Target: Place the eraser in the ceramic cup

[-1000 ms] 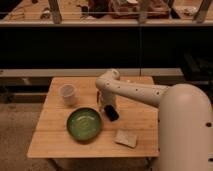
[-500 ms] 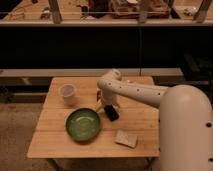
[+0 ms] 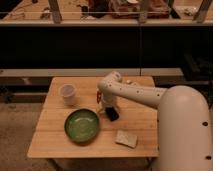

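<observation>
The white arm (image 3: 137, 94) reaches in from the lower right, where its bulky rounded body fills that corner. It runs up and left across the far part of the wooden surface (image 3: 52, 142). Near the middle of the far edge it bends at a rounded joint and turns straight down. The gripper (image 3: 108, 108) hangs at the end of this downward section, low over the middle of the surface and just right of the green bowl (image 3: 82, 125).

The eraser (image 3: 113, 115) is a small dark block right at the gripper's tip, tilted a little, between the bowl's right rim and the bare wood. It touches or nearly touches the gripper. The gripper is open and does not have hold of the eraser. The eraser rests on the wood.

The cup (image 3: 67, 94) stands upright near the far left corner, well apart from the gripper, with the bowl nearer the front between them. A pale square pad (image 3: 126, 138) lies flat near the front edge, to the right of the bowl.

Compared with half a second ago, very little differs. The arm keeps the same bent pose and the eraser sits at the same spot under the gripper. The cup and pad have not moved, but the bowl has slid slightly left and toward the front.
</observation>
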